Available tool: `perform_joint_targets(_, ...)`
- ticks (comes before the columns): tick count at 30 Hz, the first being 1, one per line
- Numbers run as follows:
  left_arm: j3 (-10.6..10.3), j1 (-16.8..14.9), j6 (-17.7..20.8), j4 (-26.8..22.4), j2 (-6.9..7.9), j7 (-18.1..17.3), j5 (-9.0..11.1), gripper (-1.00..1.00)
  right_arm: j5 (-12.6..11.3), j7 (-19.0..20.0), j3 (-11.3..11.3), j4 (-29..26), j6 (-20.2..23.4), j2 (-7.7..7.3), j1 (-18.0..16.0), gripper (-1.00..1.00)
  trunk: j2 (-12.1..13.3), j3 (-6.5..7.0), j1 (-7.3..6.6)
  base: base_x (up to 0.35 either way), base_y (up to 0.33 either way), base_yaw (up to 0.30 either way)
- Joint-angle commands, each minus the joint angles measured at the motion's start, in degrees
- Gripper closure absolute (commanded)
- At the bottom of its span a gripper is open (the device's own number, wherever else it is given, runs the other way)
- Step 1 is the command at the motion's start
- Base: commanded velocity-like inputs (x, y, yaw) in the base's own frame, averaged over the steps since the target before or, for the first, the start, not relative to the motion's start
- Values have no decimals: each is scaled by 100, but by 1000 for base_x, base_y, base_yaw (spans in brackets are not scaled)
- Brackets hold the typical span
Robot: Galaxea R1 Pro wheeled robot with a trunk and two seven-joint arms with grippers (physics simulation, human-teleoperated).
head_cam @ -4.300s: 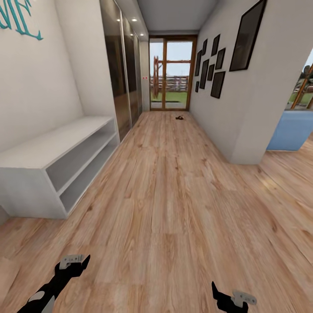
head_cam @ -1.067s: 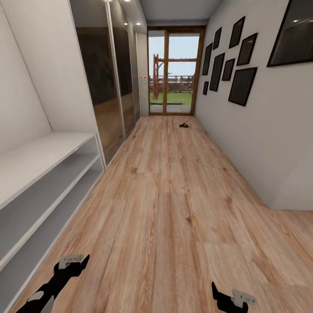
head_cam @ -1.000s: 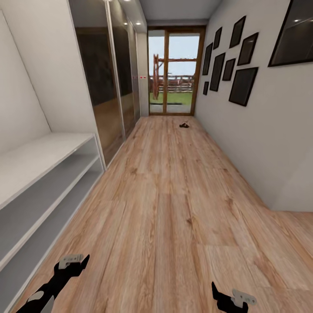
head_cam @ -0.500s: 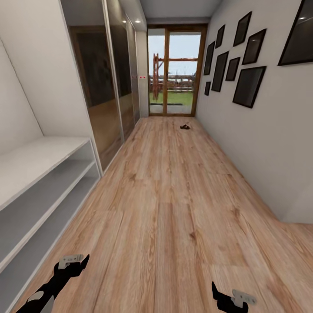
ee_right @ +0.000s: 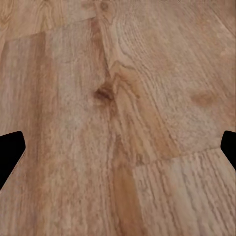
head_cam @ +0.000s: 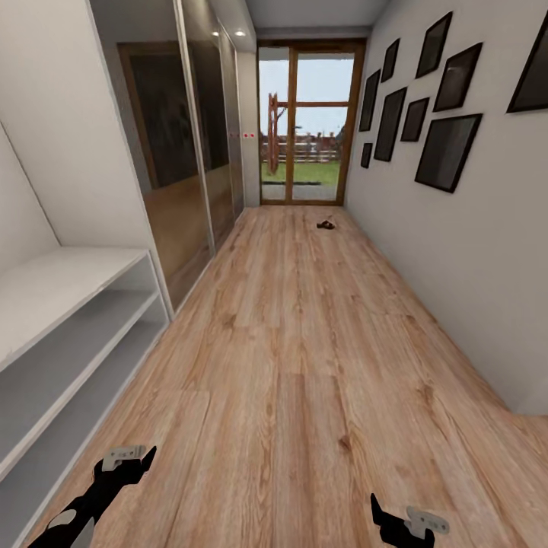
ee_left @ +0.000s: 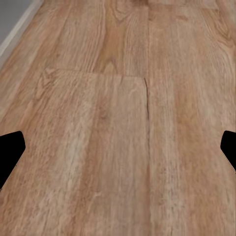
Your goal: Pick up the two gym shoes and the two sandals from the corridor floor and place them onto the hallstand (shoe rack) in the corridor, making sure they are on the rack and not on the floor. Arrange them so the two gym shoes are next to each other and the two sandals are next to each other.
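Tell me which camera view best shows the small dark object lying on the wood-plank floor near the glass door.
The head view: the small dark object lies far down the light-brown wood-plank floor, close to the wood-framed glass door and toward the right-hand wall, too small to identify. Both wrist views look down at bare planks between open fingers, nothing of it.

The corridor floor (head_cam: 304, 342) is matt light-brown wood-grain plank; the wardrobe doors (head_cam: 190, 175) look glossy, perhaps mirrored glass.
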Motion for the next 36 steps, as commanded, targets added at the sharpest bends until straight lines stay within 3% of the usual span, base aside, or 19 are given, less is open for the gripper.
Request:
perform_joint_targets(1,49,-5,-25,5,-2,-26,-60,-100,-61,41,23,6,-13,-1,-3,-100,-2,-5,2,339,0,0)
perform_joint_targets(36,66,-5,-24,2,6,-36,-60,-100,-61,41,23,6,-13,-1,-3,-100,-2,-5,2,339,0,0)
